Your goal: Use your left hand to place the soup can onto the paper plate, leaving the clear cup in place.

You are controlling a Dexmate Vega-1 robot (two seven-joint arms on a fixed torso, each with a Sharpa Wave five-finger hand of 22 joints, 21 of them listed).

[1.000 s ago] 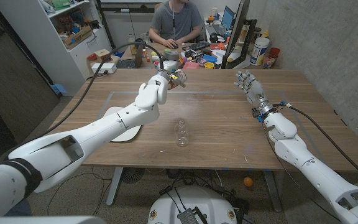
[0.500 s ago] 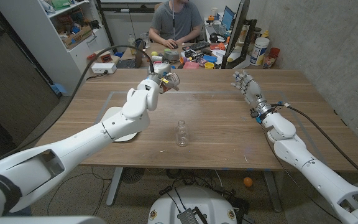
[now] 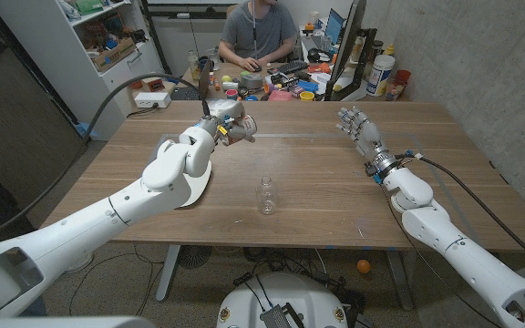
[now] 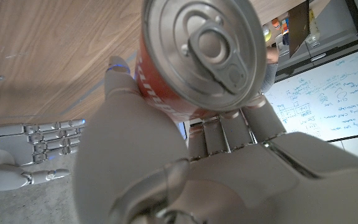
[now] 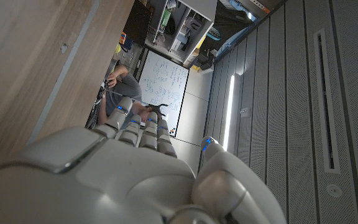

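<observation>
above the middle-left of the head view, the left hand [image 3: 226,129] held the soup can [image 3: 241,127] off the wooden table [image 3: 335,191]. its fingers were closed around the red side of the can, and the can stuck out from the hand toward the right of the frame. in the left wrist view the can's silver top with its pull tab [image 4: 199,53] faced the camera, with the fingers [image 4: 132,118] wrapped on the red wall below it.

one paper plate [image 3: 192,190] lay at the left-centre of the head view, partly covered by the left arm; the can was higher in the frame than the plate and apart from it. one clear cup [image 3: 265,195] stood in the centre of the frame, well apart from the can.

at the right of the head view, the right hand [image 3: 357,125] was raised with its fingers spread and it held nothing. one person [image 3: 258,35] sat at the top centre, behind the table.
</observation>
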